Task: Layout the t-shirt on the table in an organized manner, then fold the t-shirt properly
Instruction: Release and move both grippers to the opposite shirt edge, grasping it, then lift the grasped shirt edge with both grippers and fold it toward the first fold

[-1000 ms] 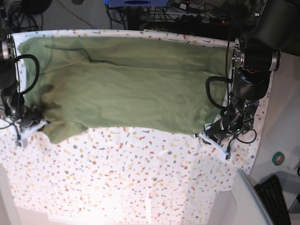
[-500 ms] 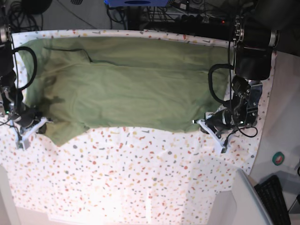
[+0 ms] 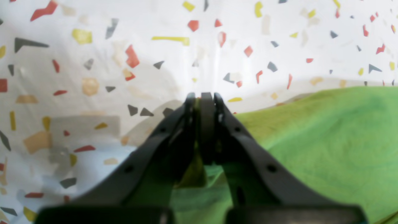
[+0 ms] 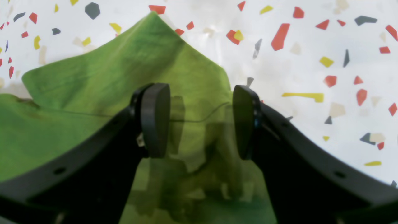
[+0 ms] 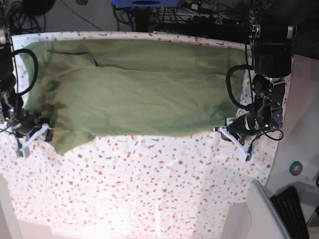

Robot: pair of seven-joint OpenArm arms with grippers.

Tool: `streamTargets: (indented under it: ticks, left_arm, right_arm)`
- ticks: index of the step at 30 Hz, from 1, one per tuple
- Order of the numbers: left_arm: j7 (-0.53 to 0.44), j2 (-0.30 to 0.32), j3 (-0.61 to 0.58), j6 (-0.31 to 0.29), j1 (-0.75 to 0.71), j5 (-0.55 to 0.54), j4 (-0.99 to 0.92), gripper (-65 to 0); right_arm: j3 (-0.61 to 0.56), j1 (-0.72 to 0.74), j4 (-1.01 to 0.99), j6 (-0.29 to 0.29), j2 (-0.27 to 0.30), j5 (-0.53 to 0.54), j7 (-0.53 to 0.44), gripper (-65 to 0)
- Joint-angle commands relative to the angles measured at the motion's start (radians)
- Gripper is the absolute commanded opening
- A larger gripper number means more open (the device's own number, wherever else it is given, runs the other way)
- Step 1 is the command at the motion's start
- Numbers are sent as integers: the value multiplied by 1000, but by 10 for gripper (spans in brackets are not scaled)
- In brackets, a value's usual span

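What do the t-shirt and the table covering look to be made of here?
The t-shirt looks like soft matte knit, probably cotton: it drapes in loose folds, shows a stitched hem in the right wrist view, and has no shine. The table covering seems a thin printed sheet with a terrazzo pattern, cloth or plastic-coated; faint creases and slight glare leave that open.

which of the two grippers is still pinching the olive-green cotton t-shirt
The left gripper: its jaws are shut on the olive-green cotton t-shirt. The right gripper stands open, cloth loose between its pads.
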State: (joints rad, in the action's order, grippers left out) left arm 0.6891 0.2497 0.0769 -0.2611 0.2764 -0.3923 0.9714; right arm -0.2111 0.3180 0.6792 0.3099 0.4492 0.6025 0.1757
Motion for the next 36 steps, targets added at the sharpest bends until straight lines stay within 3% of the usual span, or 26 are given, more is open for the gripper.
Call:
streamTargets:
  ticks: [1, 4, 6, 10, 16, 31, 34, 36]
  left_arm:
    - [-15, 9, 2, 1, 22, -6, 19, -650]
    - [-15, 9, 2, 1, 22, -6, 19, -650]
    - [-15, 9, 2, 1, 22, -6, 19, -650]
    - [-15, 10, 2, 1, 24, -6, 19, -650]
    - [-15, 10, 2, 1, 24, -6, 19, -650]
    - [-16, 10, 4, 1, 24, -6, 19, -650]
    - [-16, 10, 4, 1, 24, -6, 19, -650]
    - [-16, 10, 4, 1, 24, -6, 19, -650]
  right_arm:
    - [25, 28, 17, -1, 23, 10, -25, -348]
    - [68, 48, 17, -12, 23, 9, -20, -393]
    - [65, 71, 12, -53, 23, 7, -18, -401]
    - [-31, 178, -106, -107, 3, -72, -18, -359]
    - [-80, 356, -458, -101, -89, -215, -31, -351]
    - [-84, 336, -468, -105, -102, -237, -41, -360]
    - [-84, 336, -468, -105, -102, -237, -41, -462]
    - [-84, 336, -468, -105, -102, -237, -40, -602]
